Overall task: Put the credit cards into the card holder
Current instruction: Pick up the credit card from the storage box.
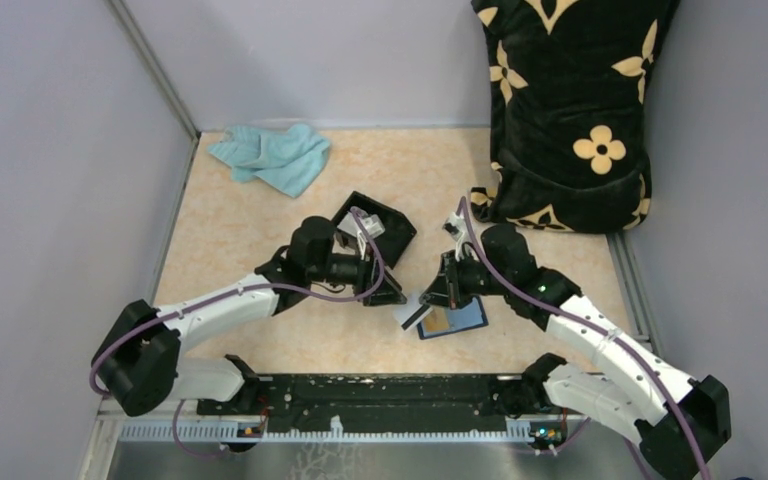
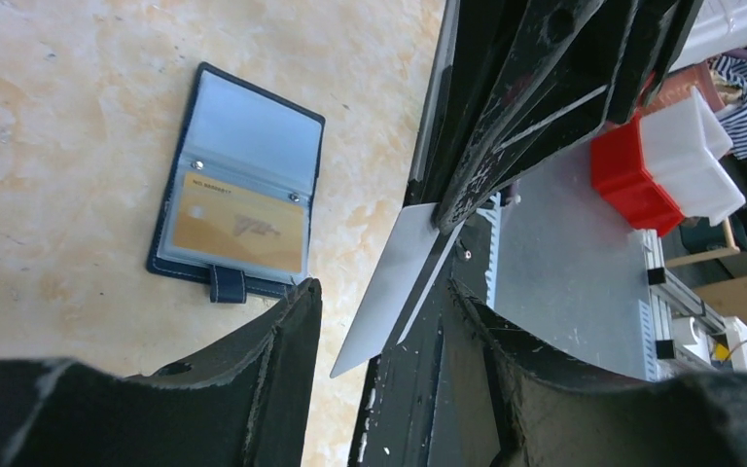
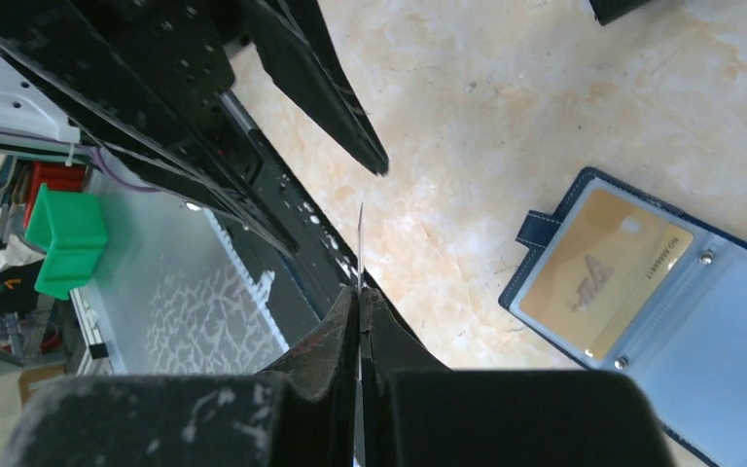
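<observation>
Pale grey-white plastic: one of the credit cards (image 2: 394, 282), pinched by one end in the right fingers (image 3: 360, 302), clamped shut on it. Juts with its free end into the gap between the left fingers (image 1: 388, 292), spread fairly wide to either side and touching nothing that can be made out. Long axis running from right fingers across to left, tilted up on edge rather than flat (hair-thin from the right wrist view). Looks like a hand-over or re-grip in the making, and probably needs only a closing of the left fingers.

Navy card holder (image 1: 455, 318) lying open and flat on the surface, near the middle of the near edge, just beside the right fingers and partly under the held card, so nearer the right arm. Long axis roughly along that near edge. Carries an orange-yellow card (image 3: 603, 268) already seated in the sleeve on the tab side, with the other clear sleeve empty.

Count: two cards, one holder, one black box (image 1: 375, 225) towards mid-surface, one teal cloth (image 1: 270, 158) at the far left corner, one black flowered cushion (image 1: 570, 110) at the far right corner.
</observation>
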`<control>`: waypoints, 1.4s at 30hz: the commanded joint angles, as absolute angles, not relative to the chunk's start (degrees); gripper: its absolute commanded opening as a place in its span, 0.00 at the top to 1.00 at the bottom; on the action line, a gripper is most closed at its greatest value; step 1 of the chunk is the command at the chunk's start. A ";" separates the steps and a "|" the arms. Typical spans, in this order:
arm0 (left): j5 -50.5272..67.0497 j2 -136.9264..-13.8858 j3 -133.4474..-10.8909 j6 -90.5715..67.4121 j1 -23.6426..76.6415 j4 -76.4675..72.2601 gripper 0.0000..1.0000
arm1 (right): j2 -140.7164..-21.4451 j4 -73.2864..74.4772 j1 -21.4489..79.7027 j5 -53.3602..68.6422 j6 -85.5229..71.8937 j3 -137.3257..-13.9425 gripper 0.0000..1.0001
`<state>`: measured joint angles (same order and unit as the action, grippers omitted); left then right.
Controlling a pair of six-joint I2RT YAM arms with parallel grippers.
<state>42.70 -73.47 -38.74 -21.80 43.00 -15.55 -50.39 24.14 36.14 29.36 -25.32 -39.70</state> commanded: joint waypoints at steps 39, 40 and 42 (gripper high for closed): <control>11.00 -83.50 -35.02 -42.90 58.21 -29.68 1.00 | -45.70 27.38 29.27 0.22 -33.99 -38.56 0.54; 7.23 -84.77 -35.59 -45.56 59.95 -29.76 1.00 | -45.88 28.09 29.15 -2.17 -34.75 -38.43 0.56; 0.63 -88.36 -36.44 -51.10 63.16 -30.93 1.00 | -46.79 29.28 28.33 -5.69 -36.27 -38.16 0.62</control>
<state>18.70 -83.33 -34.22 -39.42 58.19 -27.00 -46.35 26.06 29.36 8.58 -32.16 -37.85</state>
